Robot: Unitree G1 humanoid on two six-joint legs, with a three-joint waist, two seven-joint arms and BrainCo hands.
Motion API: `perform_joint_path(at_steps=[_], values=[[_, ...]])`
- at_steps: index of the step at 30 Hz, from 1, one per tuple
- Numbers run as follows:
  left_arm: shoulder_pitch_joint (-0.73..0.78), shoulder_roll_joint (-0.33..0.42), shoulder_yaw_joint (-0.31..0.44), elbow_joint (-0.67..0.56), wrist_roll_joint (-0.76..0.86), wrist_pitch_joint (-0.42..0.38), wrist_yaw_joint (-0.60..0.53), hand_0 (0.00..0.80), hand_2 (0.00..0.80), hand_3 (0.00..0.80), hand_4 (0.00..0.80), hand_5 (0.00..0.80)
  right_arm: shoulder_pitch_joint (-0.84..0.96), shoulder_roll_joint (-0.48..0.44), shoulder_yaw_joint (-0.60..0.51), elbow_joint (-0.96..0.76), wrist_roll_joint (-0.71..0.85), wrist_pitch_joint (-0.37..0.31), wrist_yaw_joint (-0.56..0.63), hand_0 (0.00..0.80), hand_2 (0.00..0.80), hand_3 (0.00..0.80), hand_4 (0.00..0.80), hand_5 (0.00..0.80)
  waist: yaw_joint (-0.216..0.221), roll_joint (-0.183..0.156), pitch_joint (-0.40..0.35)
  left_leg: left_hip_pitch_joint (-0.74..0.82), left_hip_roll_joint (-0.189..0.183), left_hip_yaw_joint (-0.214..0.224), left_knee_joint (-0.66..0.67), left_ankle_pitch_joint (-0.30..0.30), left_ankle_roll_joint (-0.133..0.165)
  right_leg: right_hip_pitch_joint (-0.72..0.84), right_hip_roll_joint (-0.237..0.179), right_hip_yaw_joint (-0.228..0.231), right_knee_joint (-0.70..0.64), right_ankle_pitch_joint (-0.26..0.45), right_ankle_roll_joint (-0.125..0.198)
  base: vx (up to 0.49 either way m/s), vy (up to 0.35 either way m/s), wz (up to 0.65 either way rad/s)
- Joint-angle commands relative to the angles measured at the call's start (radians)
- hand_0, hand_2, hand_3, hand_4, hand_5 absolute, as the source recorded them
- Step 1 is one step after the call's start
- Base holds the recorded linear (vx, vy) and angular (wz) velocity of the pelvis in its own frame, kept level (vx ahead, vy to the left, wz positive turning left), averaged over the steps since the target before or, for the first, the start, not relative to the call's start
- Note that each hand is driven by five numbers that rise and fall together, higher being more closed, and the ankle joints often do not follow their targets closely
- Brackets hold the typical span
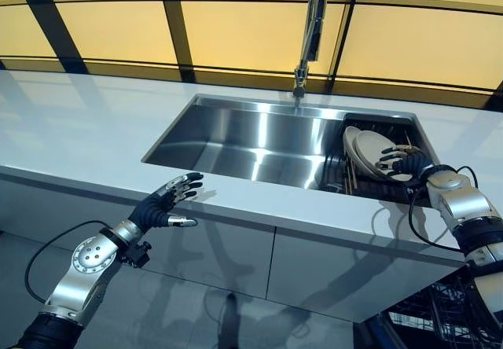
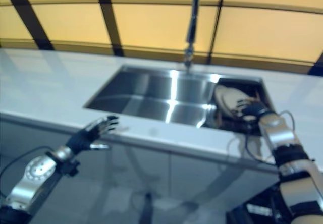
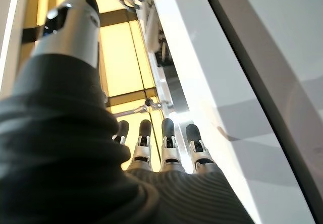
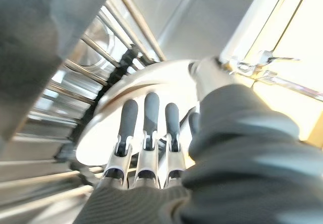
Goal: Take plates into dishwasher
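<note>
- The plates (image 1: 368, 152) stand on edge in a dark wire rack (image 1: 338, 178) at the right end of the steel sink (image 1: 259, 141).
- The right hand (image 1: 405, 163) reaches into the rack, its fingers (image 4: 146, 118) laid straight against the face of the front plate, not curled round it.
- The left hand (image 1: 167, 203) hovers at the front edge of the white desk (image 1: 78, 121), fingers spread and released, holding nothing.
- A tap (image 1: 311, 31) rises behind the sink.
</note>
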State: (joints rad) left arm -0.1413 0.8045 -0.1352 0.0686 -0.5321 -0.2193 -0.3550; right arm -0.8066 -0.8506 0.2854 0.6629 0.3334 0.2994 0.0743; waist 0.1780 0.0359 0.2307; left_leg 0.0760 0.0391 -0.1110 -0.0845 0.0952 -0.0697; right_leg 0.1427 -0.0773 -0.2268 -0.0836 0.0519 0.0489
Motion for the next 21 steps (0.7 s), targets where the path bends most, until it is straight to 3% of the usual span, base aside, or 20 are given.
perform_joint_path(at_steps=[1,3,9,13,21], values=[[0.03,0.005,0.028,0.026,0.053,0.024,0.08,0.0,0.0,0.0,0.0,0.0,0.026,-0.075,0.023,-0.06,-0.029,-0.077,-0.049,0.0,0.0,0.0,0.0,0.0,-0.01,-0.054,-0.084,0.018,-0.01,0.022,-0.003,-0.028,0.023,0.005,-0.071,0.027,0.027,0.015,0.039,-0.038,0.085,-0.08],[0.048,0.002,0.036,0.039,0.129,0.033,0.118,0.0,0.0,0.0,0.0,0.0,0.07,-0.069,-0.006,-0.13,-0.043,-0.066,-0.085,0.0,0.0,0.0,0.0,0.0,-0.018,-0.055,-0.079,0.026,-0.012,0.035,-0.003,-0.031,0.032,0.003,-0.077,0.041,0.042,0.015,0.045,-0.046,0.098,-0.08],[0.07,0.004,0.098,0.025,0.122,0.086,0.184,0.0,0.0,0.0,0.0,0.0,0.258,-0.011,-0.125,-0.336,-0.118,-0.063,-0.172,0.0,0.0,0.0,0.0,0.0,-0.052,-0.064,-0.072,0.049,-0.021,0.057,-0.003,-0.049,0.052,0.008,-0.083,0.076,0.044,0.022,0.061,-0.045,0.086,-0.16],[0.093,-0.009,0.133,0.017,0.137,0.124,0.205,0.0,0.0,0.0,0.0,0.0,0.361,-0.007,-0.19,-0.445,-0.157,-0.044,-0.146,0.0,0.0,0.0,0.0,0.0,-0.072,-0.073,-0.076,0.052,-0.024,0.076,-0.003,-0.054,0.06,0.0,-0.086,0.094,0.04,0.034,0.072,-0.053,0.042,-0.12],[0.059,0.005,0.143,0.047,0.122,0.111,0.234,0.0,0.0,0.0,0.0,0.0,0.349,-0.092,-0.215,-0.426,-0.157,-0.051,-0.109,0.0,0.0,0.0,0.0,0.0,-0.094,-0.093,-0.084,0.058,-0.027,0.105,-0.003,-0.071,0.064,-0.014,-0.092,0.118,0.041,0.042,0.093,-0.042,0.041,-0.18]])
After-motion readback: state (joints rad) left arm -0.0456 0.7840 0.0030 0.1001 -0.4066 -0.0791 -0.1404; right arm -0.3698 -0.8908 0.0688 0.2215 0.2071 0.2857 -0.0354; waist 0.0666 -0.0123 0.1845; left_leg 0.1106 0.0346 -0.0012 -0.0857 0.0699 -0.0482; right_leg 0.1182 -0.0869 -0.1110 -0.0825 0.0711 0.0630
